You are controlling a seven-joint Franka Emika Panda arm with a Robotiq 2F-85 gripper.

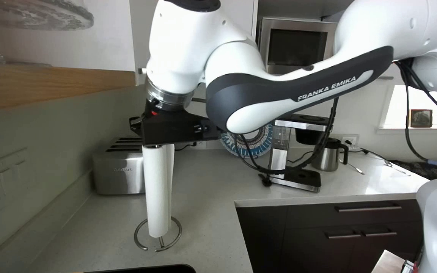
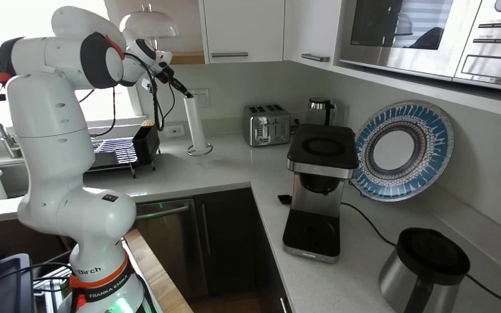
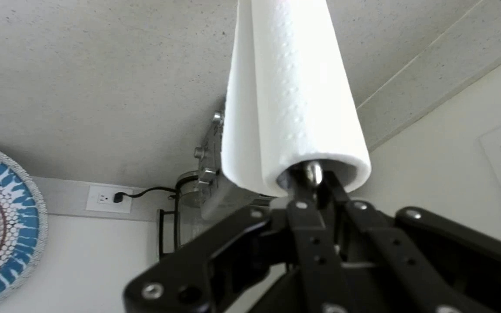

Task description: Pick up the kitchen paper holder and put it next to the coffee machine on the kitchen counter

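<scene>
The kitchen paper holder, a white roll [image 1: 156, 189] [image 2: 195, 124] [image 3: 298, 95] on a round wire base, is at the counter's corner side, near the toaster. It leans slightly in an exterior view; I cannot tell if its base touches the kitchen counter [image 1: 203, 178] [image 2: 228, 167]. My gripper [image 3: 314, 178] [image 2: 188, 94] is above it, fingers inside the roll's top opening, shut on the metal rod tip. The black and silver coffee machine [image 1: 279, 159] [image 2: 322, 150] stands apart from the holder, farther along the counter. Its steel pot [image 1: 326, 157] [image 2: 424, 265] stands off the base.
A steel toaster [image 1: 120, 170] [image 2: 268, 126] stands close to the holder. A blue patterned plate [image 2: 433, 143] leans on the wall behind the coffee machine. A wooden shelf [image 1: 51, 85] juts out near the arm. A dish rack [image 2: 146, 143] is on the sink side.
</scene>
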